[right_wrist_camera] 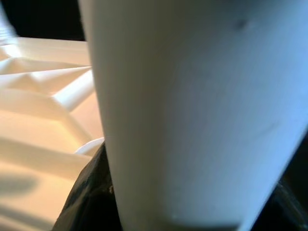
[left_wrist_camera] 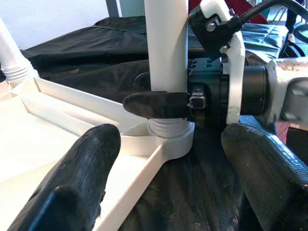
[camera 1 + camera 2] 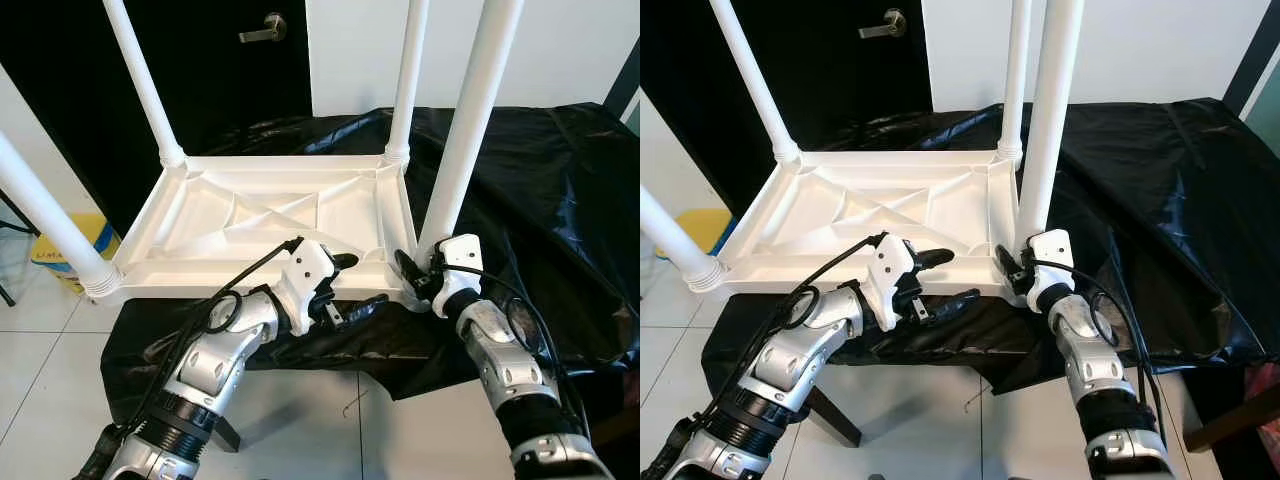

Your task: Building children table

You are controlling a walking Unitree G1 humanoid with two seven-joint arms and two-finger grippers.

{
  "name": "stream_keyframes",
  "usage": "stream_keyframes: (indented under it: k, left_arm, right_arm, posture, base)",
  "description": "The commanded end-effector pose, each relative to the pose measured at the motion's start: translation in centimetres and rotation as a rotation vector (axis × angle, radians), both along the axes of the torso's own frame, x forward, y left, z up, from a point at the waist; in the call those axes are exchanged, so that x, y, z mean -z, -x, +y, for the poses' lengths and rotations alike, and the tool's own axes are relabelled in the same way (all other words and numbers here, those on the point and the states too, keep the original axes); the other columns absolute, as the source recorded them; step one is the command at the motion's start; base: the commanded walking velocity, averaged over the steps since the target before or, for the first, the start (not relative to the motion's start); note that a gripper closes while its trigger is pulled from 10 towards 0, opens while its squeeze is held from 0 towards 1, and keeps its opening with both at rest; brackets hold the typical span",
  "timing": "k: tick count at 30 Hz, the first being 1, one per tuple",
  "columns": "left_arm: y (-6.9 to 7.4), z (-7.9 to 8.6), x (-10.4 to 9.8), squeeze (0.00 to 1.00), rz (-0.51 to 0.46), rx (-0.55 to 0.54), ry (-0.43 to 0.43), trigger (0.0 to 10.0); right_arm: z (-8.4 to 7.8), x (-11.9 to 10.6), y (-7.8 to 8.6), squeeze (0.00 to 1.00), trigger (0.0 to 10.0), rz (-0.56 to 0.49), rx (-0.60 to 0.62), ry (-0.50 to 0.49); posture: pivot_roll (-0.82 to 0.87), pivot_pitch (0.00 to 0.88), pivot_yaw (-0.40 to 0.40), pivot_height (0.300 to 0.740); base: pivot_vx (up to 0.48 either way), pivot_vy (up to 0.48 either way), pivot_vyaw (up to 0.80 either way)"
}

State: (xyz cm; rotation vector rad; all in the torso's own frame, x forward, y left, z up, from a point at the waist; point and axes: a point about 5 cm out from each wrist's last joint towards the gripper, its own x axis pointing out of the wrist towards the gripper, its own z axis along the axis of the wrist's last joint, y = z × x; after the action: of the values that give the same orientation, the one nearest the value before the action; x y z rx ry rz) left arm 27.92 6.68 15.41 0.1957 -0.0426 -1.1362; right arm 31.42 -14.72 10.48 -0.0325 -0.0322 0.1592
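Trouble is likeliest at the upturned white plastic table top lying on the black sheet-covered surface: a hard twist could drag it off the near edge. Its near-right white tube leg could cross-thread or tilt. The right gripper is clamped on that leg's base; the left gripper, fingers apart, straddles the near rim just beside it.

table legs: tops cut off | right claw: fingertips hidden behind leg
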Motion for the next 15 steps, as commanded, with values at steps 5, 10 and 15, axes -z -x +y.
stream_keyframes:
  k: [5,10,15]
  left_arm:
    - [0.3,-0.1,0.0,0.0,0.0,0.022,-0.002,10.0]
    - [0.4,-0.2,0.1,0.0,0.005,0.017,0.006,10.0]
    - [0.5,-0.2,0.1,0.0,0.008,0.014,0.01,10.0]
  right_arm:
    - [0.3,1.8,0.9,0.0,10.0,0.078,0.152,-0.008]
    - [2.3,1.7,1.4,0.0,10.0,0.078,0.203,-0.026]
    - [2.1,1.3,1.4,0.0,10.0,0.073,0.212,-0.058]
  posture:
    - [-0.1,0.0,0.008,0.74]
    - [-0.1,0.0,0.004,0.74]
    - [-0.1,0.0,0.006,0.74]
  base:
    - [0.0,0.0,0.0]
    - [0.0,0.0,0.0]
    - [0.0,0.0,0.0]
